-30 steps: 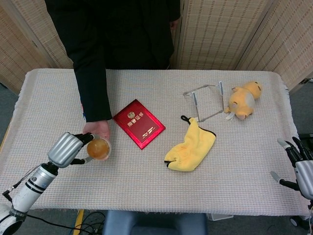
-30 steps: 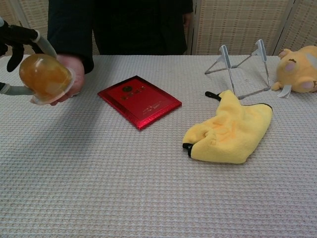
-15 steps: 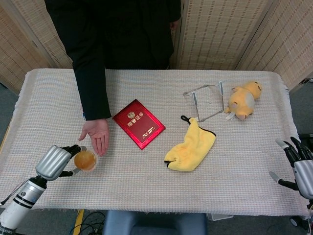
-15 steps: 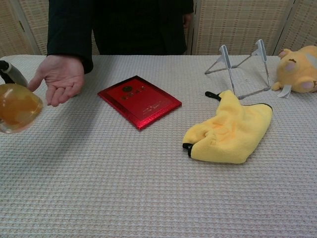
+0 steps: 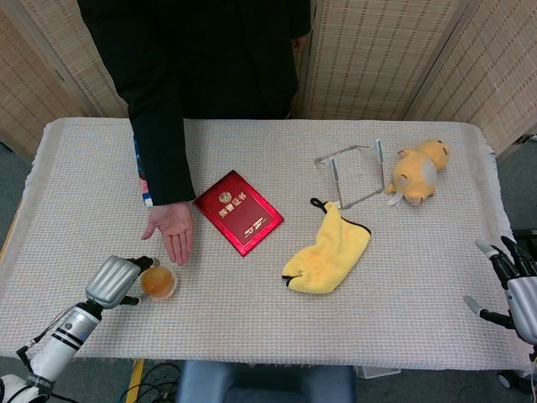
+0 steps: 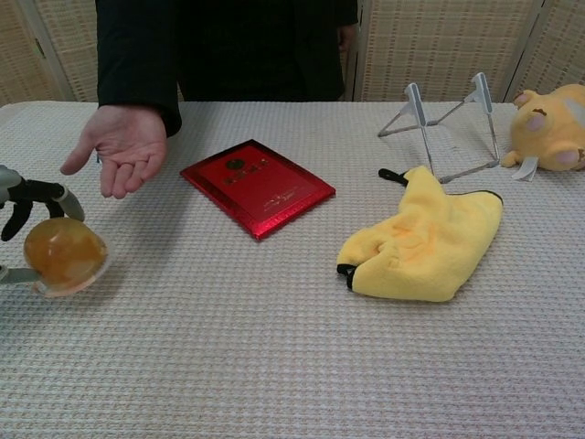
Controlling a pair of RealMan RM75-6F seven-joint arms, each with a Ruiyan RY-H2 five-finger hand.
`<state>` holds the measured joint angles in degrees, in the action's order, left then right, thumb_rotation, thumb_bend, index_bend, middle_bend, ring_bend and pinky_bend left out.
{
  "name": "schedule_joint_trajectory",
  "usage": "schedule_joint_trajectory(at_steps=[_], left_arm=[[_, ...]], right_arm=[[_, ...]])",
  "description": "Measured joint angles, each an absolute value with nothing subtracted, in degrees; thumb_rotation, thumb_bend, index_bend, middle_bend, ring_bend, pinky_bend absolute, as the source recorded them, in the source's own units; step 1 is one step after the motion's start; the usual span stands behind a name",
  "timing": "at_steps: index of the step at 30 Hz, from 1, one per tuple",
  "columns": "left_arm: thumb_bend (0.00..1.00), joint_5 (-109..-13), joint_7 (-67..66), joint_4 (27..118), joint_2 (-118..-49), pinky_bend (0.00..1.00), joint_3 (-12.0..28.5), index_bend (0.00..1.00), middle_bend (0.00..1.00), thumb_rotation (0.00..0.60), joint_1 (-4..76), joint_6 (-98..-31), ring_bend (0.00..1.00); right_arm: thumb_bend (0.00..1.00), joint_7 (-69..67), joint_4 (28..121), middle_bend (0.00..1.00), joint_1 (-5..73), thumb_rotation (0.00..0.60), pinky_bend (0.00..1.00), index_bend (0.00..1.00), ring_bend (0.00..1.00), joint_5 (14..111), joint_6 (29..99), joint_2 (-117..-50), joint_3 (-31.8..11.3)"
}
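Low down, amber cup (image 5: 158, 282) in left hand (image 5: 115, 281), near table (image 5: 403, 269) edge

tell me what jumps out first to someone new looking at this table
The left hand at the near left edge holds an amber jelly cup, just below a person's open palm. Mid-table lie a red booklet and a crumpled yellow cloth.

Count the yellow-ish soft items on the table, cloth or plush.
2. A yellow cloth lies crumpled right of the red booklet, just in front of the metal stand. A yellow plush toy lies beside the stand at the far right. None looks hidden.
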<state>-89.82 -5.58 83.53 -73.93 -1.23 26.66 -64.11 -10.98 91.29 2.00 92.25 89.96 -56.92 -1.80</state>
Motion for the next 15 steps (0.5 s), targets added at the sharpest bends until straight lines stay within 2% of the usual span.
schedule_joint_trajectory(at_steps=[2,4,5,9,15], left_arm=[[0.27,-88.5,-6.4,84.5,-73.7,0.50,-1.3,0.14,0.19,0.600,27.0,-62.1,0.19],[0.27,-87.3,-7.5,85.6,-73.3,0.38,-1.4,0.03,0.09,0.600,27.1,-61.1,0.10],[0.27,-86.7,-8.0,86.4,-73.2,0.35,-1.3,0.01,0.06,0.600,27.1,-61.0,0.07],[0.27,-86.0,-8.1,87.3,-72.9,0.31,-1.2,0.00,0.01,0.600,26.3,-62.6,0.04],[0.27,-84.6,-7.8,89.7,-70.6,0.30,-0.5,0.00,0.00,0.600,23.4,-67.5,0.03]], right_arm=[[0.19,-10.9,91.4,0.19,2.0,0.600,0.13,0.10,0.07,92.4,90.1,-56.8,-1.9],[0.19,-10.9,91.5,0.19,2.0,0.600,0.13,0.10,0.07,92.3,90.2,-56.7,-1.9],[0.19,-10.9,91.6,0.19,2.0,0.600,0.13,0.10,0.07,92.2,90.1,-56.6,-1.9],[0.19,-10.9,91.6,0.19,2.0,0.600,0.13,0.10,0.07,92.3,90.1,-56.6,-1.9],[0.19,-10.7,91.6,0.19,2.1,0.600,0.13,0.10,0.07,92.2,89.7,-56.6,-1.8]])
